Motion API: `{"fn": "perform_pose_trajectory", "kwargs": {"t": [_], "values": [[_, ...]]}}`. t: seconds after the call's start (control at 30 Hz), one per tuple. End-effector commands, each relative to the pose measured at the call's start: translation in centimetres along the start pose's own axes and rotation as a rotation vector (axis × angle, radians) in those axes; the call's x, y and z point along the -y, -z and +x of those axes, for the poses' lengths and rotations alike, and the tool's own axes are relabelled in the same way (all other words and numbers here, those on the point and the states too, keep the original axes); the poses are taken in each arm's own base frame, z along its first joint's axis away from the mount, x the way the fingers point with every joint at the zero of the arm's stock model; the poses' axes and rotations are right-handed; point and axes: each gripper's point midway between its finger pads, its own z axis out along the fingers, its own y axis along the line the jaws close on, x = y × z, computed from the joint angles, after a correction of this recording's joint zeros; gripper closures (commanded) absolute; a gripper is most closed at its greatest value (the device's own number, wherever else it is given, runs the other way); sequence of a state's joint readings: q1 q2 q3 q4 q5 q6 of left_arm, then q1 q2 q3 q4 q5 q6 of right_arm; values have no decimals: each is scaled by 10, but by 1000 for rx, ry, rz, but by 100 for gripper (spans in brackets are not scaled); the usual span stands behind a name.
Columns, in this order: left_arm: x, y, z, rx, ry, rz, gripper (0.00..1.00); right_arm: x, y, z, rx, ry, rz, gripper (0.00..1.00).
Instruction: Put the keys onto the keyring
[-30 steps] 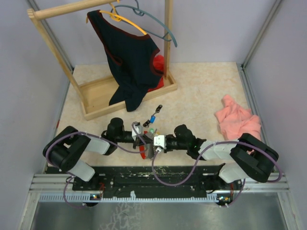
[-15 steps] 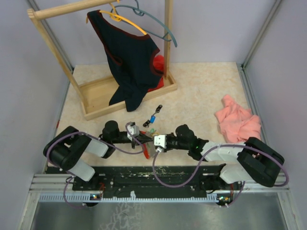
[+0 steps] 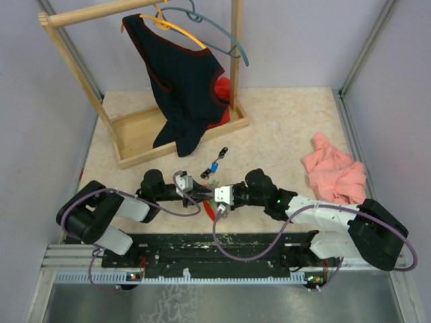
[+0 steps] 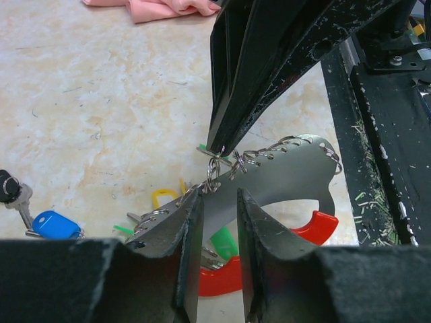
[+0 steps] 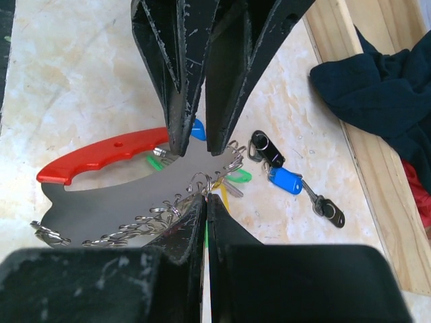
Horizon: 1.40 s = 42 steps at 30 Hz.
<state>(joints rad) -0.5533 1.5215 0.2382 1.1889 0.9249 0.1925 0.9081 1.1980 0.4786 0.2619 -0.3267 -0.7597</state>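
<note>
This looks like a robotics laboratory cell. Plain grey wall panels [image 3: 34, 134], held by aluminium frame posts [image 3: 367, 47], close in a small marble-pattern tabletop [image 3: 283, 128]. The left arm [image 3: 108, 208] and the right arm [image 3: 337, 215] are bolted to an aluminium rail [image 3: 202, 266], and purple cables [image 3: 217, 232] hang loose. A small wooden clothes rack [image 3: 77, 74] stands on the tabletop.

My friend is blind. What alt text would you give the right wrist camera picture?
Two black grippers meet over the keyring, a grey metal plate with a red handle: the left gripper opens at its top edge, the right gripper pinches a small ring on its rim. Loose keys lie beside it on the pale table.
</note>
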Motion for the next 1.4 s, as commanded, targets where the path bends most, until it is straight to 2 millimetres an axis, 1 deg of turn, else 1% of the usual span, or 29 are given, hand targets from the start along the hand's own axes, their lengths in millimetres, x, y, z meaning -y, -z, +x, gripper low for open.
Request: {"fn": "perform_pose_trajectory", "kwargs": {"t": [0.0, 0.33, 0.57, 0.67, 0.7, 0.77, 0.8, 0.97, 1.13, 1.37], "values": [[-1, 0, -3, -7, -9, 15, 67, 19, 0, -32, 71, 57, 18, 100], [3, -16, 1, -34, 22, 80, 66, 17, -5, -35, 70, 66, -6, 100], [3, -23, 9, -72, 25, 89, 69, 18, -6, -38, 74, 71, -5, 100], [3, -24, 11, -78, 22, 87, 76, 18, -6, -37, 73, 70, -7, 100], [3, -24, 11, -78, 21, 85, 80, 18, -6, -38, 73, 70, -6, 100], [2, -24, 12, -80, 19, 79, 95, 18, -4, -36, 67, 67, -1, 100], [1, -23, 12, -81, 16, 74, 99, 18, -3, -35, 62, 67, 5, 100], [0, -20, 12, -81, 14, 46, 99, 16, 4, -18, 3, 33, 43, 100], [-3, -16, 5, -48, 11, 16, 99, 2, 6, 8, -66, -24, 50, 100], [-5, -8, -4, -15, 11, -1, 99, -8, 1, 21, -95, -47, 26, 100]]}}
